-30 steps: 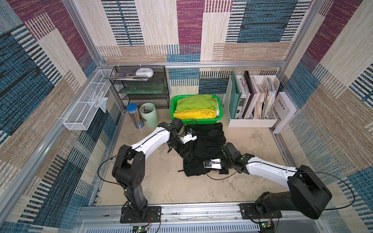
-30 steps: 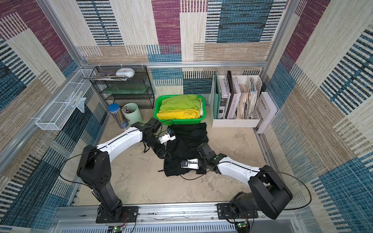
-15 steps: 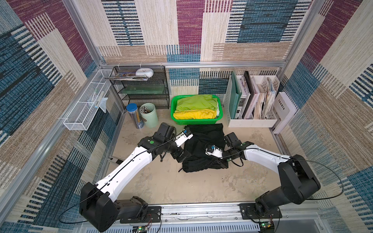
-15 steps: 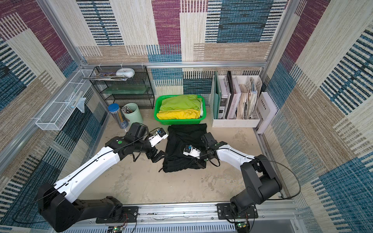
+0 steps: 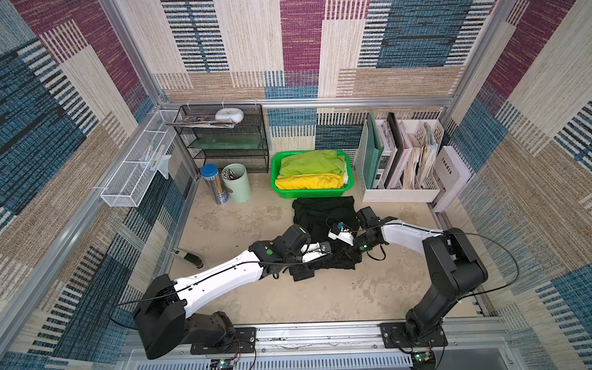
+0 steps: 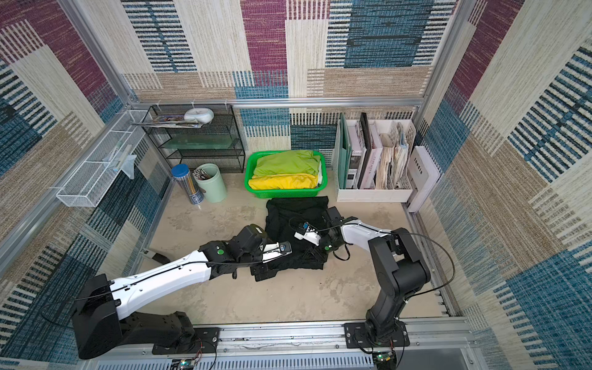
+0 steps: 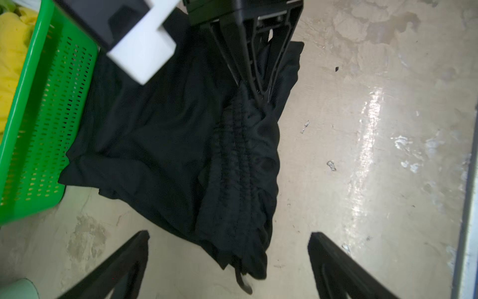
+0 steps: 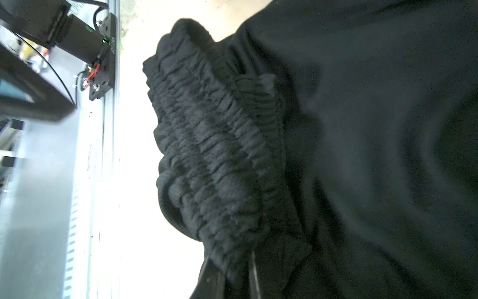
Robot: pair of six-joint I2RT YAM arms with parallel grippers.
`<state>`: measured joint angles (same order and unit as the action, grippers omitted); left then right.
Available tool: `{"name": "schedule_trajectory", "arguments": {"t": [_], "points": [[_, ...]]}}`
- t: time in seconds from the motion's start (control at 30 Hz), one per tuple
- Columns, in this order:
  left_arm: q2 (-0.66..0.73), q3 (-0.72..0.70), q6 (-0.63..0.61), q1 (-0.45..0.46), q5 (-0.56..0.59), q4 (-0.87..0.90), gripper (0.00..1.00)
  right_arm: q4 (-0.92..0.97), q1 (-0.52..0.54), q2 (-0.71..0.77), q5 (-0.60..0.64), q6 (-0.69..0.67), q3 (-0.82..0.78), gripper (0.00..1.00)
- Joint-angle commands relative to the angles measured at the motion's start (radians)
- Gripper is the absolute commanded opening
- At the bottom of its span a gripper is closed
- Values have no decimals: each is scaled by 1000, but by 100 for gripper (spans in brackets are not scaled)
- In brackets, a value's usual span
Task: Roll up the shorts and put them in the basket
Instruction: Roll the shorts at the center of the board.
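Now the left gripper (image 7: 229,234) stands spread wide and holds nothing, its fingers (image 7: 132,256) set either side of the near end of the waistband (image 7: 240,160) of the black shorts (image 7: 155,134), well above the fabric. Straight ahead of it, at the waistband's other end, the right gripper (image 7: 254,90) is pinched tight on the bunched elastic. Beyond both grippers the rest of the shorts lies spread on the table (image 5: 243,224), its far edge just beside the green basket (image 5: 312,193).
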<state>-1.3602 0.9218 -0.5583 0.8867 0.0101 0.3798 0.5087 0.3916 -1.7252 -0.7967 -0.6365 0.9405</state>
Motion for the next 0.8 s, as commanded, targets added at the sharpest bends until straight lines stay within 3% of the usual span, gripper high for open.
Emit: {"name": "schedule_trajectory", "arguments": {"t": [0.0,0.5,0.57,0.63,0.7,0.77], "points": [[-41,-9,-42,24,76,-102,100,38,-2,-27,-42,8,16,0],[-304,10,-63,41,128,-271,96,6,-30,-63,-65,15,15,0],[-329,17,-56,38,118,-270,90,4,-29,-59,-61,14,13,0],[-353,31,-46,35,100,-250,77,-5,-30,-53,-54,18,11,0],[-369,44,-36,33,91,-223,53,-32,-32,-48,-38,40,3,0],[-368,43,-34,32,93,-215,34,-66,-37,-37,-18,62,-11,14]]}}
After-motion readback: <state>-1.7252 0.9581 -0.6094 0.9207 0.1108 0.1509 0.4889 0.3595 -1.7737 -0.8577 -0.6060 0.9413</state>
